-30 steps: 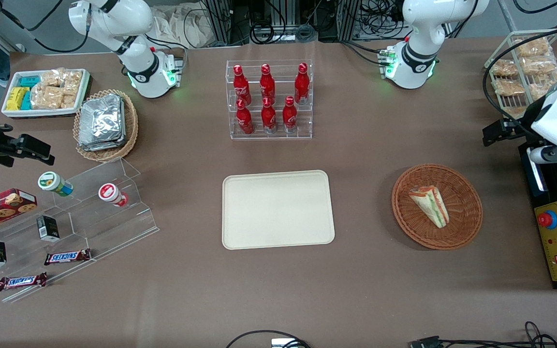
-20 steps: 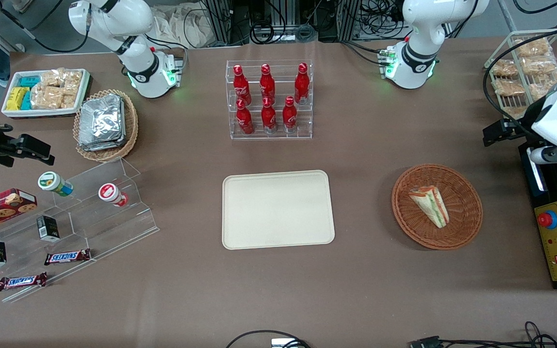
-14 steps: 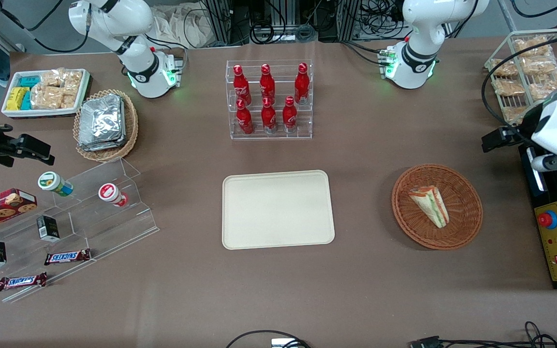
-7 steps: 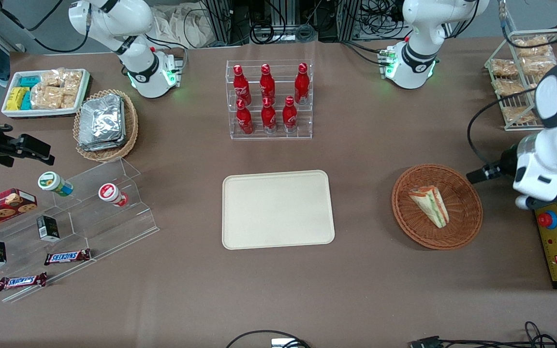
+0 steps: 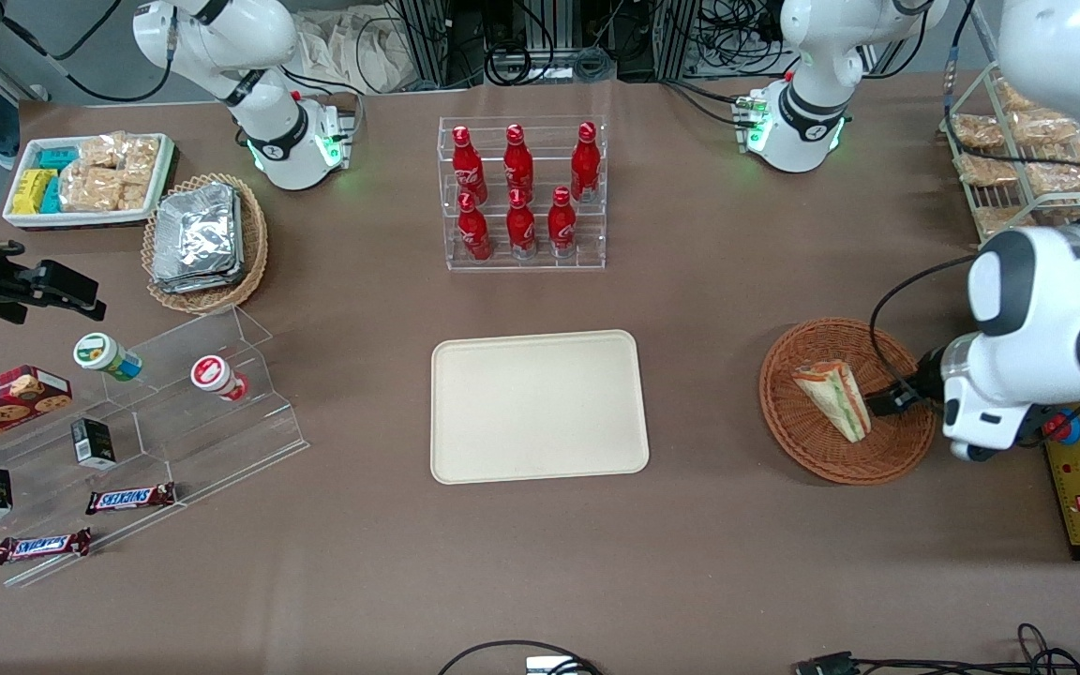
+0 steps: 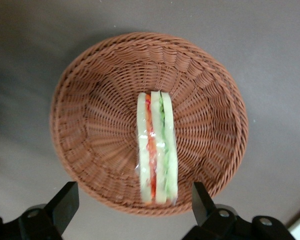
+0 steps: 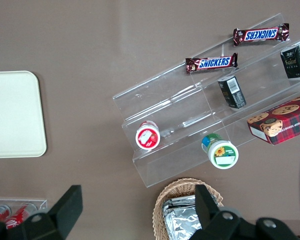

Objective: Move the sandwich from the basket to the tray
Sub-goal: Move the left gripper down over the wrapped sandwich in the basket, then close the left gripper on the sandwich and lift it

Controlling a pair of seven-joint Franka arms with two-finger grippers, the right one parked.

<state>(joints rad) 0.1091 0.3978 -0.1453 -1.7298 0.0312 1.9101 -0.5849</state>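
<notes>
Sandwich point(image 6: 157, 148) lies inside the reddish-brown wicker basket point(image 6: 90, 120), on one narrow edge, so that its cut side with the red, orange and green layers looks upward through the clear wrap. It rests near the middle of the basket floor, apart from the woven wall on every side, which leaves room for fingers to come down on both bread faces.

The end effector point(image 6: 132, 212) of the left arm hangs above the basket, and its two fingers point(image 6: 65, 202) stand wide apart and empty, one to each side of the wedge. I judge this pose is chosen so the fingers can close across the thin direction of the sandwich, not along its length. In the front view the arm is over the basket edge nearest the working arm's end of the worktop.

The cream tray point(image 5: 465, 450) waits bare on the worktop, toward the parked arm from the basket and well apart from it. The grasp is not yet made.
</notes>
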